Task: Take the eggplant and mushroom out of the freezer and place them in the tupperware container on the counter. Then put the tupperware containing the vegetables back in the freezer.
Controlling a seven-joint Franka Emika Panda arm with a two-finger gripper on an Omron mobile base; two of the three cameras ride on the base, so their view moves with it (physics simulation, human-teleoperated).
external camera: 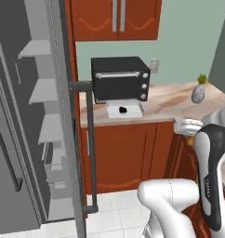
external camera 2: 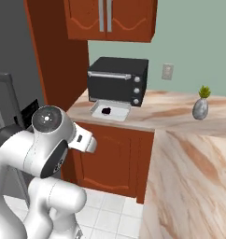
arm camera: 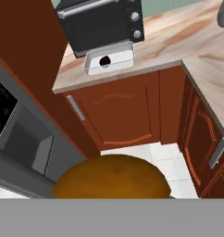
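- One vegetable is already delivered: the small, glossy, dark purple-black eggplant lies inside the shallow translucent whitish tupperware container, at the centre of the left base view, on the beige-pink marbled counter just in front of the black toaster oven.
- Judging by the hand view, the claw is clamped on the brown-capped mushroom, whose rounded cap bulges up at the bottom centre of that frame and hides the fingertips; the grip itself cannot be seen directly.
- Relative to the claw, the container sits well apart, in the upper middle of the hand view, past the orange-brown cabinet door and the white tiled floor.
- The tall grey freezer stands open along the left of the left base view, its door with the long dark bar handle swung outward.
- Risk: a round cap held in a narrow pinch could slip on the long carry and drop to the floor.
- Risk: releasing too near the low raised rim could send the mushroom rolling onto the counter, or bump the eggplant.
- Risk: the arm could clip the open door.
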